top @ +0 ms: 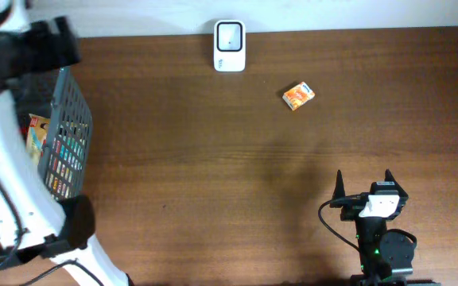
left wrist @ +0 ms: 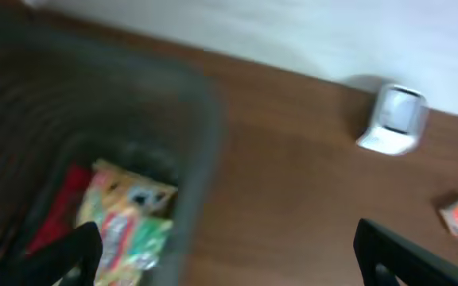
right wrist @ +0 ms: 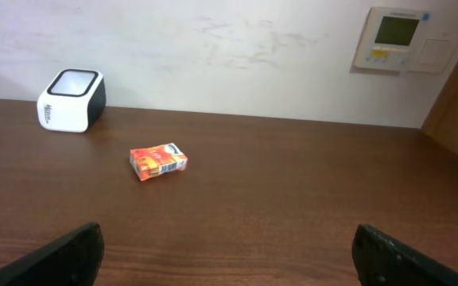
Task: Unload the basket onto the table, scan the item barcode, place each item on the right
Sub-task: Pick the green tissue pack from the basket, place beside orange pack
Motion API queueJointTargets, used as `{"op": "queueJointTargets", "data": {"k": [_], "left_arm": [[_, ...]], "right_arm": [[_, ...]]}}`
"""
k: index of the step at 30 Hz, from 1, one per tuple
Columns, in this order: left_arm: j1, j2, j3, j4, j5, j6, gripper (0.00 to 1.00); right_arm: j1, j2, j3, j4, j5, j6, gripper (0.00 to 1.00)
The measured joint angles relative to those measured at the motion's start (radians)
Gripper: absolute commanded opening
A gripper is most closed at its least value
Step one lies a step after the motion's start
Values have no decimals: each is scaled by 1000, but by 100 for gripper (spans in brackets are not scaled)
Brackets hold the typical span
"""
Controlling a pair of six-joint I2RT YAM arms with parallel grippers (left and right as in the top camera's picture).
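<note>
Brown wooden surface (top: pixel 213 175) against a white wall (right wrist: pixel 213 48), with one beige wall panel (right wrist: pixel 400 38) high on the right. One white box-shaped barcode scanner (top: pixel 230 45) at the far edge, near its middle. One small orange cardboard carton (top: pixel 298 95) lying flat to the right of the scanner, apart from it and well clear of both claws. One dark mesh basket (top: pixel 74 111) at the left edge, holding at least two things: a yellow-and-green packet (left wrist: pixel 126 214) and a red packet (left wrist: pixel 62 206) just beside it; anything more too blurred to count. Left claw (left wrist: pixel 225 238) above the basket, fingers spread wide, gripping nothing. Right claw (top: pixel 364 179) near the front edge, right side, likewise wide apart and empty.
</note>
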Motion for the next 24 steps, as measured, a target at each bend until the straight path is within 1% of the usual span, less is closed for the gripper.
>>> {"op": "queueJointTargets", "data": {"k": [1,2,3,4,5,6,8,10,11,12,13,15,17,20,21,24], "left_arm": [[92,-2,-26,-1,-6,0,99],[150,-2,-59,-2,-18,0,99],[168,-6,-97,-3,-20,0,99],[194,-12,-182,16,-22,0,100],[215,-13,-252,53,-24,0,97],[237,-19,-346,149,-33,0,93],[260,-16,-491,240,-48,12,91],[263,-12,-691,311,-55,29,86],[263,-12,-756,348,-54,30,84],[263,-15,-830,376,-56,33,84],[263,-13,-887,390,-59,34,80],[263,-13,-961,402,-59,34,75],[263,-13,-1009,422,-60,34,76],[263,-14,-1123,509,-63,34,74],[263,-14,-1134,511,-63,34,73],[258,-14,-1206,575,-62,34,62]], "right_arm": [[0,0,0,0,0,0,98],[0,0,0,0,0,0,98],[0,0,0,0,0,0,98],[0,0,0,0,0,0,98],[0,0,0,0,0,0,98],[0,0,0,0,0,0,98],[0,0,0,0,-1,0,98],[0,0,0,0,0,0,98],[0,0,0,0,0,0,98],[0,0,0,0,0,0,98],[0,0,0,0,0,0,98],[0,0,0,0,0,0,98],[0,0,0,0,0,0,98],[0,0,0,0,0,0,98],[0,0,0,0,0,0,98],[0,0,0,0,0,0,98]]}}
